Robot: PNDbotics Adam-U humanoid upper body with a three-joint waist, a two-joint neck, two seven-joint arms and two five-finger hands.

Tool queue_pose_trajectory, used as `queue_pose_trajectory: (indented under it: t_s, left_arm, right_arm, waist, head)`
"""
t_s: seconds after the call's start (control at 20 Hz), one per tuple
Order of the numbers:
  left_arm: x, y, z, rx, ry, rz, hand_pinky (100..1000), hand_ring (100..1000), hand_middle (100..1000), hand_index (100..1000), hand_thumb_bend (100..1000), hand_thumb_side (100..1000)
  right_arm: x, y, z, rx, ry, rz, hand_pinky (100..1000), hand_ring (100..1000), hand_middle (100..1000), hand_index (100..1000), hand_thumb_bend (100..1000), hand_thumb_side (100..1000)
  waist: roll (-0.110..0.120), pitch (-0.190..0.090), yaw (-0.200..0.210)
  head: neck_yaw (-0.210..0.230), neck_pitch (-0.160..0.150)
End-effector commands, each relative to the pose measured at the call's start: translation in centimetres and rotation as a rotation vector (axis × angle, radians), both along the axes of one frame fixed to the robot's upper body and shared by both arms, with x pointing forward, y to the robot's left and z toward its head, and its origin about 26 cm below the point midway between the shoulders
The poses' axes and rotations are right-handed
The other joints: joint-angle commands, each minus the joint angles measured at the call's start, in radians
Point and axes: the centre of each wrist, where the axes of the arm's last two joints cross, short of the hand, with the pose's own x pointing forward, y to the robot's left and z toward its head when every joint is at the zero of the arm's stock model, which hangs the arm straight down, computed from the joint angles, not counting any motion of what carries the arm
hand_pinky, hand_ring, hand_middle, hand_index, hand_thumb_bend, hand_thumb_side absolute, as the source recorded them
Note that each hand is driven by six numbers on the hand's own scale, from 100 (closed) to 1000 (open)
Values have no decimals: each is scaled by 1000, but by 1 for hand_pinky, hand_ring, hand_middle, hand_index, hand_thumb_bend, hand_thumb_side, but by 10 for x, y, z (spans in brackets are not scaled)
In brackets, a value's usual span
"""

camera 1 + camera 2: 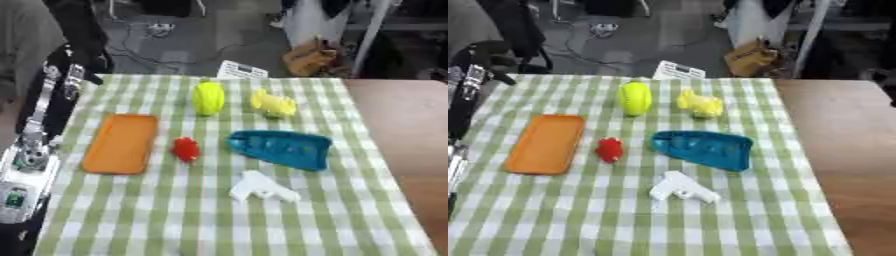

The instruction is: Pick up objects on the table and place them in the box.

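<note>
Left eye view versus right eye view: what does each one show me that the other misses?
The left eye view shows more of the silver-and-black arm running down its left edge to the lower corner; the hand cannot be made out. Only the right eye view shows more of the bare wooden table on the right. Both share the checked cloth with the orange tray, red piece, yellow-green ball, yellow toy, blue boat-shaped piece and white piece, all apart.
</note>
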Motion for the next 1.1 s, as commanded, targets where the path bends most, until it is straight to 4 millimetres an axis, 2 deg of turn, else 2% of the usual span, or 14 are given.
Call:
queue_pose_trajectory:
  t_s: [0.05,0.35,0.5,0.65,0.7,0.75,1.1]
  left_arm:
    - [0,0,9,12,-29,-8,550,715,787,811,102,1000]
    - [0,0,10,16,-26,-10,550,716,787,812,101,1000]
    - [0,0,9,19,-24,-12,549,716,788,813,101,1000]
    - [1,0,9,20,-23,-15,549,717,788,813,101,1000]
    - [1,-1,9,20,-22,-15,548,717,788,814,101,1000]
    - [1,-1,9,21,-22,-15,548,717,788,813,101,1000]
    - [1,-2,10,23,-22,-22,547,717,788,814,101,1000]
  right_arm:
    - [0,-3,10,-17,-26,2,418,679,677,935,100,650]
    - [2,-6,13,-58,-9,1,416,668,678,934,116,652]
    - [5,-8,16,-119,14,16,412,631,688,928,201,653]
    - [9,-13,20,-200,51,33,414,636,700,925,233,654]
    - [11,-16,21,-232,66,37,416,637,700,922,209,636]
    - [13,-18,23,-267,78,39,416,638,704,921,237,651]
    - [27,-29,30,-397,144,46,419,641,711,917,248,636]
  waist:
    - [15,-8,1]
    - [14,-9,2]
    - [13,-10,4]
    - [12,-11,7]
    - [12,-11,8]
    - [11,-12,9]
    - [10,-13,13]
  head:
    - [-3,3]
    - [-12,0]
    - [-18,-6]
    - [-21,-9]
    - [-21,-9]
    - [-22,-9]
    - [-21,-10]
